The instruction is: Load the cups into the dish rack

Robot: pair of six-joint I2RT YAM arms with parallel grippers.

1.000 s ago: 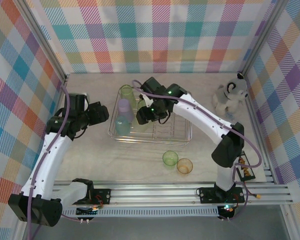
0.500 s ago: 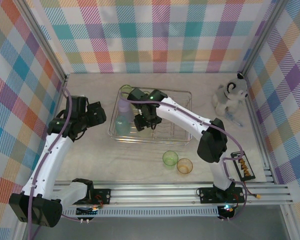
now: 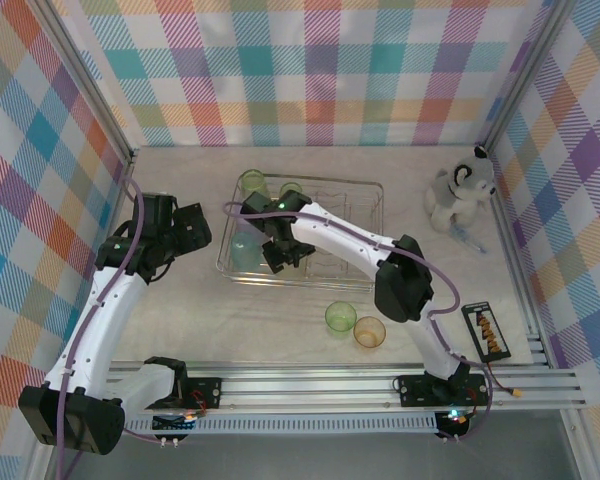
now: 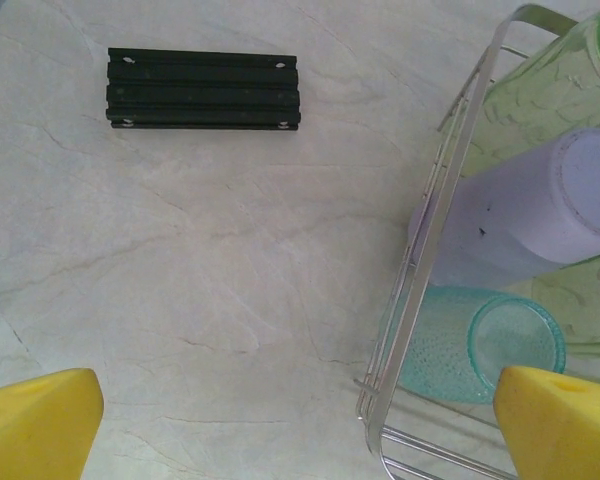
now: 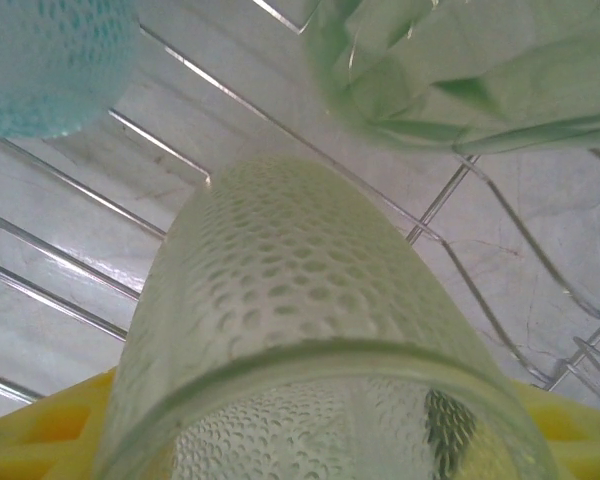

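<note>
Right tool (image 3: 279, 254) is down inside the left end of the dish rack (image 3: 373, 187). In the wrist view a pale green dimpled cup (image 5: 300, 330) is clamped between its yellow pads (image 5: 40, 435), so the jaws are partly apart around that cup. The cup is seen right over the rack wires, though whether it's touching them can't be told. A teal cup (image 5: 45, 55) is at the upper left of that frame and a blurry green cup (image 5: 450, 70) at the upper right.

Left tool (image 3: 192, 228) is held over bare table (image 4: 210, 260) just left of the rack, spread wide with nothing in it. From its camera a lavender cup (image 4: 540, 205) is seen in the rack, directly above the teal one in the frame, and a black bar (image 4: 203, 88) is lying at the upper left.

Two more are out on the table, lower centre of the overhead view: a loose green cup (image 3: 340, 318) and an orange cup (image 3: 369, 331), just beside each other. A plush dog (image 3: 462, 188) is sat at the far right.
</note>
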